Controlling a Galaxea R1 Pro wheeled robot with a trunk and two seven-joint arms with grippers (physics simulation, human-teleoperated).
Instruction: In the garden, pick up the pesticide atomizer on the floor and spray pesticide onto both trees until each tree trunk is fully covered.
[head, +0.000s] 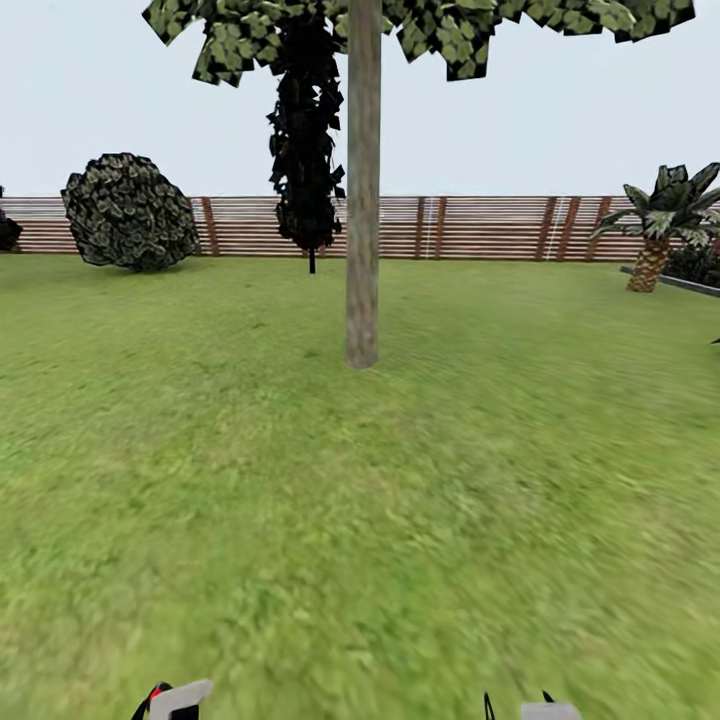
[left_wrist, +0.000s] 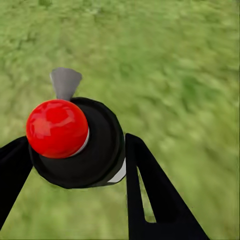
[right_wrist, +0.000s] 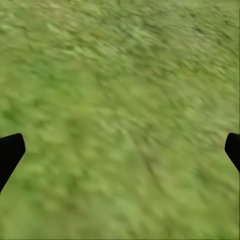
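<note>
Fingers (left_wrist: 150, 195) of the left gripper (left_wrist: 75, 165) are clenched on the pesticide atomizer (left_wrist: 80, 145): one black finger presses on each side of its round black top, and the red knob (left_wrist: 56, 128) on that top sits between them. A strip of the whitish body shows at the edge of the black top beside one finger, and a small grey nozzle (left_wrist: 65, 82) sticks out beyond the knob, away from the fingers. Past the nozzle lies only blurred green grass (left_wrist: 175, 65).

Fingers (right_wrist: 11, 152) of the right gripper (right_wrist: 120, 150) are spread wide apart, released, with nothing between them but grass (right_wrist: 120, 100).

From the head view, a pale part of the left arm with a speck of red (head: 178, 698) shows at the lower edge, and a pale piece of the right arm (head: 548, 711) beside it. Ahead of both, well across the lawn (head: 300, 480), stands the tree trunk (head: 363, 200), a thick, straight, pale grey-brown column rising upright from the grass into a dark green leafy crown (head: 450, 25). Behind it stands a thin-stemmed tree with black foliage (head: 305, 140). Farther off, a round shrub (head: 130, 212) sits to the left-arm side and a short palm (head: 660, 225) to the right-arm side, both before the brown slat fence (head: 480, 228).
</note>
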